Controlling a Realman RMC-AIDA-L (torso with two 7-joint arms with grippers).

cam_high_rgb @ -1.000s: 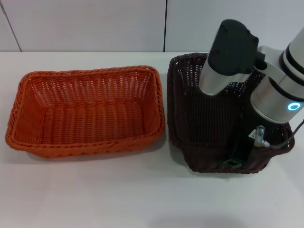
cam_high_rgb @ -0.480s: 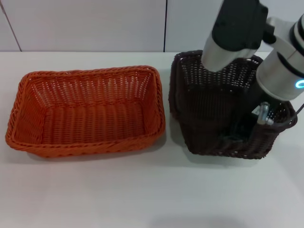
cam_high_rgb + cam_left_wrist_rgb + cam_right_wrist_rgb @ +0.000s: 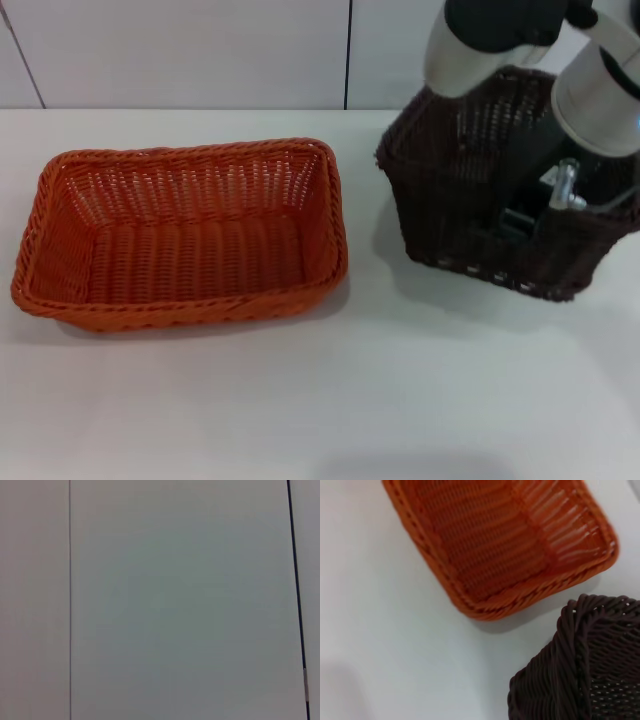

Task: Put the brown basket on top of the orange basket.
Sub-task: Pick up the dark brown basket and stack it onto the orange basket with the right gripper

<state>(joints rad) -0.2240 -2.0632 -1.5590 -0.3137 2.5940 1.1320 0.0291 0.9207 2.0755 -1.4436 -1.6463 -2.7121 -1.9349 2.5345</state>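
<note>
The orange basket (image 3: 180, 235) sits empty on the white table at the left; it also shows in the right wrist view (image 3: 500, 545). The brown basket (image 3: 450, 200) hangs tilted above the table at the right, near side low, apart from the orange one. My right gripper (image 3: 515, 222) reaches down inside it and is shut on its near wall. A corner of the brown basket (image 3: 580, 670) shows in the right wrist view. The left gripper is out of view; its wrist view shows only a plain wall.
The white table (image 3: 300, 400) stretches in front of both baskets. A pale wall with a dark vertical seam (image 3: 348, 55) stands behind the table. The right arm's grey and white links (image 3: 600, 90) cover the brown basket's far right side.
My right gripper has lifted the brown basket off the table and carried it up and away; the basket has tilted. The orange basket has not moved.
</note>
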